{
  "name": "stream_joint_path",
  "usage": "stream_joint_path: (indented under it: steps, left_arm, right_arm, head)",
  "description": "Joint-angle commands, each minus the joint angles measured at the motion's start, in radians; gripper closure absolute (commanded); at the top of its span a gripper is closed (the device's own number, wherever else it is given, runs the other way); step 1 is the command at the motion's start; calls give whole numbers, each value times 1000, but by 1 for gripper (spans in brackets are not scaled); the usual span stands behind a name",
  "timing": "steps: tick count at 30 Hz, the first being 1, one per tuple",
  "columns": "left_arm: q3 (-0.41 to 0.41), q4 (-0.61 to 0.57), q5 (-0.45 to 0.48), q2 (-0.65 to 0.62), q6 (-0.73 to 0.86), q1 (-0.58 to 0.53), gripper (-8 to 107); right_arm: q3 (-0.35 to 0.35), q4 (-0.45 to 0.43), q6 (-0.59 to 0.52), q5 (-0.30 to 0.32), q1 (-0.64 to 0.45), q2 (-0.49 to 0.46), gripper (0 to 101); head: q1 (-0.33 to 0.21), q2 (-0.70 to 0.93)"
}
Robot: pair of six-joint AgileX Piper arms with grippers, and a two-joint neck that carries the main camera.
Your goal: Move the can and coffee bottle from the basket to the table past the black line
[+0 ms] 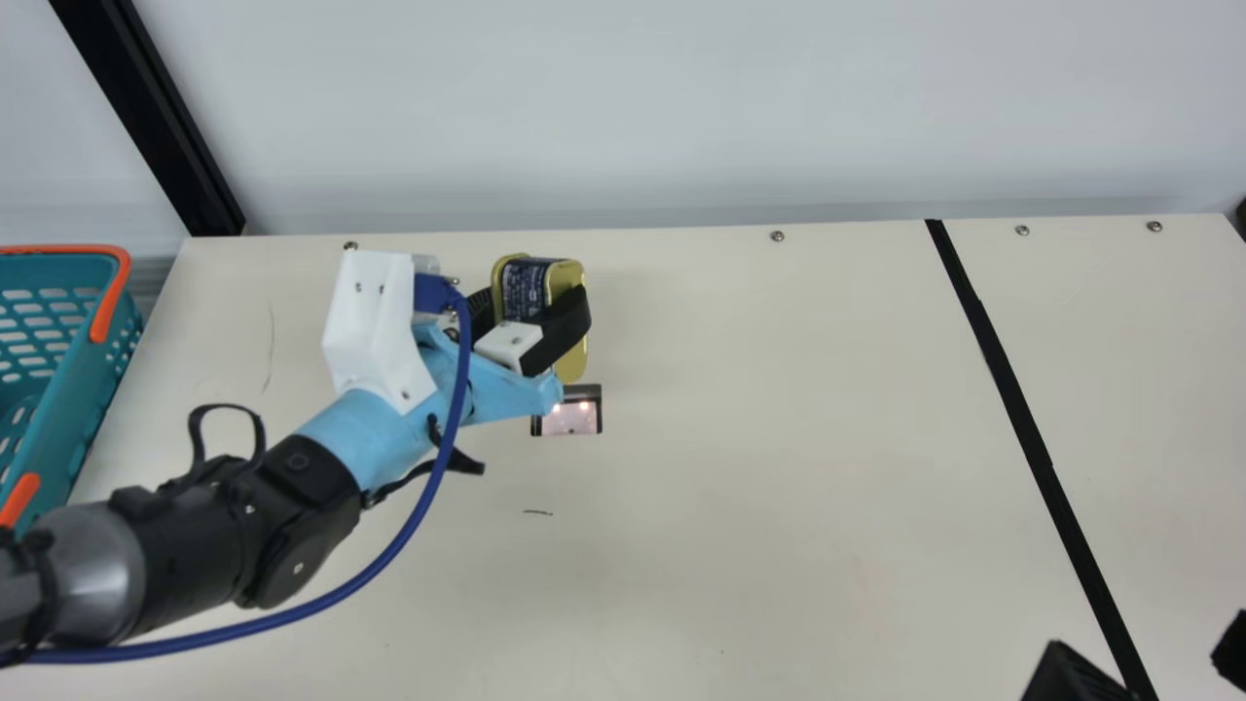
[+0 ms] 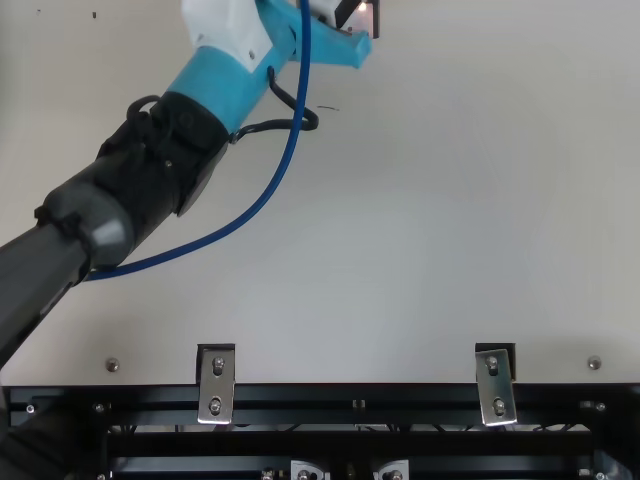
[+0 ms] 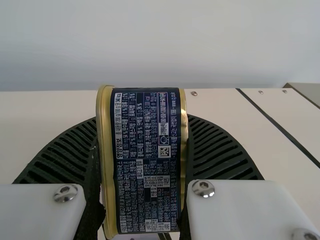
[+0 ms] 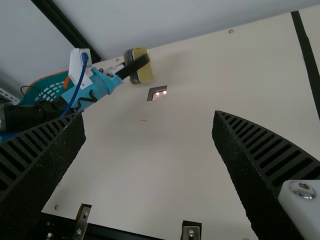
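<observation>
My left gripper (image 1: 531,326) holds the gold can with a navy label (image 1: 526,280) near the table's back edge, well to the left of the black line (image 1: 1012,409). In the left wrist view the can (image 3: 145,165) is clamped between the ribbed fingers of my left gripper (image 3: 143,150), its printed side facing the camera. My right gripper (image 1: 1149,657) is at the main view's bottom right corner, near the line. Nothing is between the spread fingers of the right gripper (image 4: 148,117) in its wrist view. The teal basket (image 1: 73,419) is at the far left, its inside only partly visible.
A small dark-framed rectangular opening (image 1: 569,417) lies in the table just in front of the can. A blue cable (image 1: 389,555) loops along my left arm. Metal brackets (image 2: 216,385) line the table's near edge, and a dark post (image 1: 146,117) rises behind the basket.
</observation>
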Motion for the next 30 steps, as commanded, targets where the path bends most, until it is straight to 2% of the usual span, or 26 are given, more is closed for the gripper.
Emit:
stream_joint_path:
  steps: [1, 19, 23, 30]
  left_arm:
    - [-18, 2, 0, 13, -1, -1, 89]
    - [-91, -16, 1, 62, 38, -5, 89]
    - [-91, 19, 67, 4, 79, -5, 89]
    - [-113, 128, 282, -142, 134, 13, 89]
  right_arm:
    - [0, 0, 0, 0, 0, 0, 0]
    - [0, 0, 0, 0, 0, 0, 0]
    - [0, 0, 0, 0, 0, 0, 0]
    - [0, 0, 0, 0, 0, 0, 0]
  head:
    - [-4, -2]
    - [-4, -2]
    - [-4, -2]
    - [-4, -2]
